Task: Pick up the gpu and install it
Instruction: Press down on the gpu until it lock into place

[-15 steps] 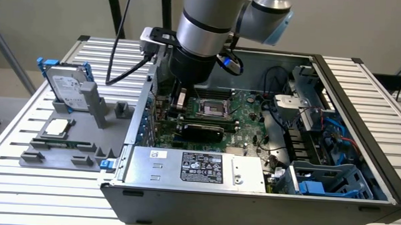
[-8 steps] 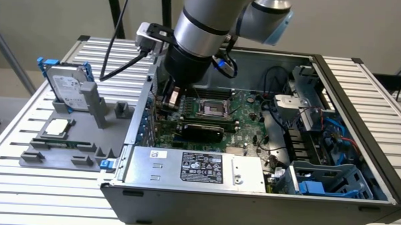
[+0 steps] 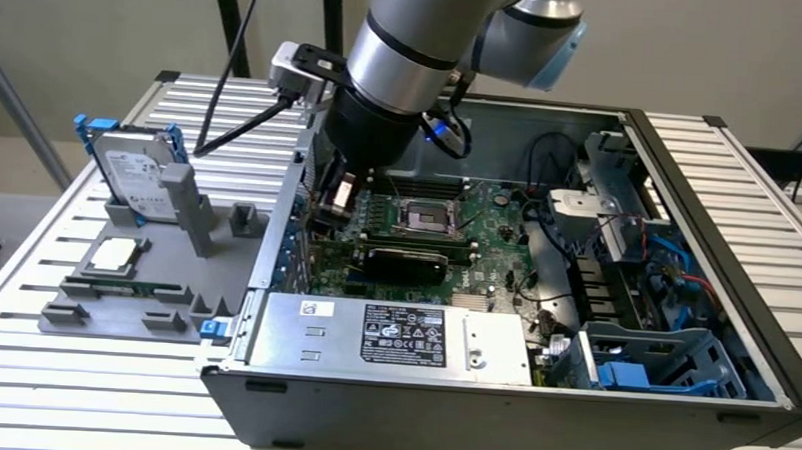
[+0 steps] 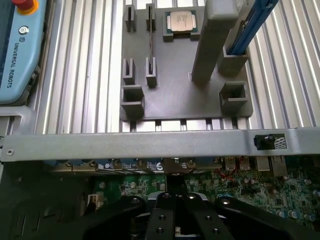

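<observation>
Slatted aluminium counter (image 3: 53,233) carries everything; pale wall behind, black stand legs at the far edge. An open grey PC case (image 3: 502,399) lies on its side on the counter, green motherboard (image 3: 488,223) exposed, CPU socket (image 3: 425,218) mid-board, power supply (image 3: 390,335) with a label along the near side, blue drive cage (image 3: 663,364) at the near right, loose black and blue cables on the exterior view's right. Left of the case sits a grey parts fixture (image 3: 118,295): hard drive in a blue frame (image 3: 136,176) standing upright at the far end, a CPU chip (image 3: 117,255) lying flat in the middle, a narrow memory stick (image 3: 119,287) on edge nearer. In the wrist view a teach pendant (image 4: 17,45) lies on the counter beside the fixture. The arm reaches down into the case's far left; its gripper (image 4: 174,210) is low over the motherboard near the case's left wall (image 4: 150,142). The gpu (image 3: 400,260) is inside the case, lying across the board just near of the CPU socket, black face showing. The arm blocks the jaws in the exterior view, but the wrist view settles it: they are together.
</observation>
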Robot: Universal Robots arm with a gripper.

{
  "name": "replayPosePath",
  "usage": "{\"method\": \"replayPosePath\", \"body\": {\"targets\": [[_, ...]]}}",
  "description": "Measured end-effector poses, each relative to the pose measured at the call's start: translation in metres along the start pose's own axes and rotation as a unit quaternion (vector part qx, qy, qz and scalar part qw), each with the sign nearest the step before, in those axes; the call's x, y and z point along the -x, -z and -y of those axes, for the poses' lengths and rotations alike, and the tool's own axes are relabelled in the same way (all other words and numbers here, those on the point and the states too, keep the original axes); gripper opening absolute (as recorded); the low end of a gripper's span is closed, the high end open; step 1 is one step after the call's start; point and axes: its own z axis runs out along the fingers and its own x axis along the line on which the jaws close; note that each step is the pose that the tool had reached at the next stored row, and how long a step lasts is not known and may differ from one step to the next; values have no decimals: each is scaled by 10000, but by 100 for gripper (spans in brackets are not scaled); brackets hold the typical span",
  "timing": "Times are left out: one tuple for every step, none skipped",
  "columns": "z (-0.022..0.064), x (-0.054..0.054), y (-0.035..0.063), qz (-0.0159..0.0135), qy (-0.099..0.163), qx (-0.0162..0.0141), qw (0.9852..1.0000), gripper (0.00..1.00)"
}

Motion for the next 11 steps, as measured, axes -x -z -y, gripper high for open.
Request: {"method": "replayPosePath", "body": {"targets": [[-3,0,-1,-4,-1,11,10000,11],[-5,0,-2,-7,-2,21,10000,11],[-8,0,-4,-11,-4,30,10000,11],[-10,0,-5,-16,-5,39,10000,11],[-12,0,-5,-22,-7,47,10000,11],[-13,0,-5,-29,-9,57,10000,11],[-15,0,-6,-36,-11,68,10000,11],[-16,0,-6,-42,-14,79,10000,11],[-16,0,-7,-49,-16,91,9999,11],[-16,0,-7,-56,-18,101,9999,11],[-17,0,-6,-62,-20,111,9999,11]]}}
